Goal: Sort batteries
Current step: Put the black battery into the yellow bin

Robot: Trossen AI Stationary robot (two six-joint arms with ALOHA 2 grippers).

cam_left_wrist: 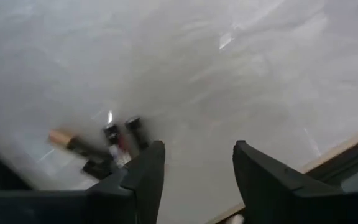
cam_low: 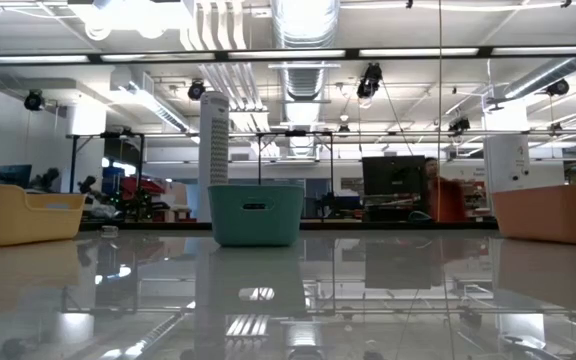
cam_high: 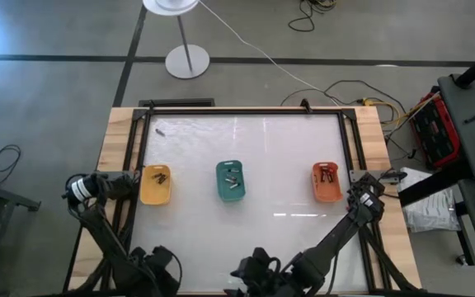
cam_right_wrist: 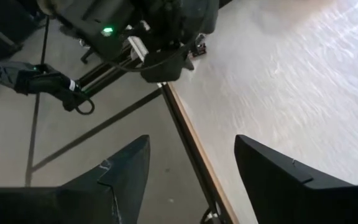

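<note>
Three small trays stand in a row on the white table: yellow (cam_high: 155, 188), teal (cam_high: 230, 188) and orange (cam_high: 327, 191). Each holds a few batteries, such as those in the yellow tray (cam_high: 160, 174). One loose battery (cam_high: 160, 130) lies at the far left of the table. My left gripper (cam_high: 129, 183) (cam_left_wrist: 197, 152) hangs by the table's near edge, open and pointing down. Several dark, red and tan batteries (cam_left_wrist: 107, 146) lie on a pale surface just beyond one fingertip. My right gripper (cam_high: 366, 190) (cam_right_wrist: 191, 149) is open at the middle of the near side, above the table's wooden edge (cam_right_wrist: 188, 143).
Black rails (cam_high: 136, 148) and a wooden border (cam_high: 115, 140) frame the white top. A lamp stand (cam_high: 186, 59) and cables (cam_high: 336, 87) are on the floor beyond the far edge. In the low view the trays show: yellow (cam_low: 18, 212), teal (cam_low: 256, 212), orange (cam_low: 553, 212).
</note>
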